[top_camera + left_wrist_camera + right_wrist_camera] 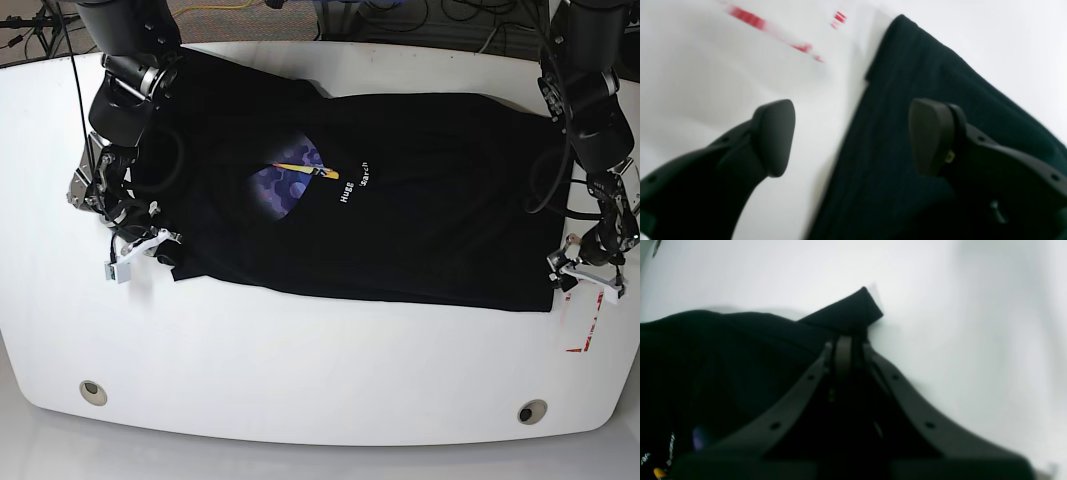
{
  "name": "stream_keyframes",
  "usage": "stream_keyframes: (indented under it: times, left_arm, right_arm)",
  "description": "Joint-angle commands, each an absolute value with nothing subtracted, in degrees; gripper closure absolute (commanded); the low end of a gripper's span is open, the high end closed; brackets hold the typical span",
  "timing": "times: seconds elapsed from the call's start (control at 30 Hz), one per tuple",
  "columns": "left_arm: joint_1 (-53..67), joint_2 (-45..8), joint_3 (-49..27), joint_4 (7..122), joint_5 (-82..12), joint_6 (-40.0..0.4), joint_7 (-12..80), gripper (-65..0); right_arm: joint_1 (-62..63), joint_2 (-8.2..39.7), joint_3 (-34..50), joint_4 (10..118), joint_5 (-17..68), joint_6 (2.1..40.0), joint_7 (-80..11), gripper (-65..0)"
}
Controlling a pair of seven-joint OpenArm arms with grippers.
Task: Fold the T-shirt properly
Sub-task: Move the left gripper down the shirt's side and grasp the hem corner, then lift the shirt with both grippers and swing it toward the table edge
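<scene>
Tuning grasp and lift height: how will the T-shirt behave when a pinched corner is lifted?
Probably floppy: the T-shirt lies flat with soft wrinkles, so it should drape and trail. Likely light; the right gripper holds a corner with a fingertip pinch. The left gripper is open.

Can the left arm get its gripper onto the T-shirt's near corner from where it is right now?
Probably yes. The left gripper is open, straddling the edge of the T-shirt, one finger over cloth, the other over bare table. Nothing blocks it.

Lab, white table (300, 380), cables (400, 15) behind
</scene>
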State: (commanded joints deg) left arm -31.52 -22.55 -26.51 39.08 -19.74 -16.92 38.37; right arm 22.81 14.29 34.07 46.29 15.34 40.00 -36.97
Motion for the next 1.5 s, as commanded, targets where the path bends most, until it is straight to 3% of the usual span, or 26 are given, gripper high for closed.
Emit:
stream_keyframes:
  times: [0.2, 0.4, 0.77, 0.93, 1.03, 1.13, 1.27, 1.4, 1.5]
  left_arm:
    - [-33.10, -22.29, -25.71, 36.26, -19.74, -17.01, 38.46, -50.1]
    - [-33.19, -19.65, -18.59, 36.53, -20.09, -17.10, 38.46, -50.1]
    - [-33.19, -16.75, -18.07, 36.53, -20.09, -17.10, 38.64, -49.2]
    - [-33.19, -16.66, -18.07, 36.53, -20.09, -17.10, 38.64, -34.0]
    - [-33.19, -16.66, -18.07, 36.53, -20.09, -17.10, 38.64, -17.5]
    - [-33.19, -16.66, -18.07, 36.62, -20.09, -17.10, 38.64, -6.4]
    - [-33.01, -16.75, -18.07, 39.25, -20.09, -17.19, 38.73, -2.8]
    - [-32.75, -16.92, -18.24, 45.14, -20.09, -17.19, 42.15, -2.4]
    - [-32.84, -16.92, -18.24, 48.92, -21.67, -20.18, 47.34, -2.2]
  right_arm:
    - [22.73, 14.29, 34.07, 46.29, 15.34, 40.00, -37.05, 0.0]
    - [22.73, 14.20, 34.15, 46.29, 15.34, 40.00, -37.05, 0.0]
    - [22.73, 14.20, 34.15, 46.29, 15.34, 40.00, -37.05, 0.0]
    - [22.73, 14.29, 34.15, 46.29, 15.16, 40.00, -37.05, 0.0]
    - [22.73, 14.29, 34.15, 46.29, 15.16, 40.00, -37.05, 0.0]
    - [22.73, 14.29, 34.15, 46.37, 15.08, 40.00, -37.05, 0.0]
    - [22.29, 14.29, 34.15, 49.45, 15.34, 40.00, -39.60, 0.0]
    - [20.00, 13.85, 34.15, 59.38, 15.43, 40.00, -45.49, 0.0]
    - [18.86, 13.23, 34.15, 66.95, 15.34, 40.00, -49.54, 0.0]
